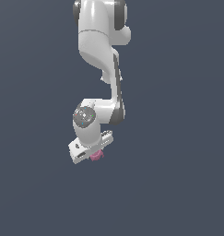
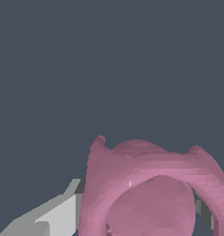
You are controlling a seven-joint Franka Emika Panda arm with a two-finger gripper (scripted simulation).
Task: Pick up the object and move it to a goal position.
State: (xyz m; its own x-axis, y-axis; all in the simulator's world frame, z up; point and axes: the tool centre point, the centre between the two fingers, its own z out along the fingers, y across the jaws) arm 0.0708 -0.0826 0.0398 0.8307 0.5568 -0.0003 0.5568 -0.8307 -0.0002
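The pink object (image 1: 97, 155) is a tiny stubby piece that shows just under the white hand of the arm in the exterior view. In the wrist view the pink object (image 2: 150, 189) fills the near part of the picture, with a rimmed round opening. A grey finger (image 2: 53, 214) lies against its one side and a sliver of the other finger (image 2: 203, 209) shows at its other side. My gripper (image 1: 96, 153) is shut on the object, and the fingertips are mostly hidden behind the hand in the exterior view.
The white arm (image 1: 102, 41) hangs down from above in the exterior view. Around it there is only a plain dark blue-grey ground (image 1: 178, 184), with no other object or edge in view.
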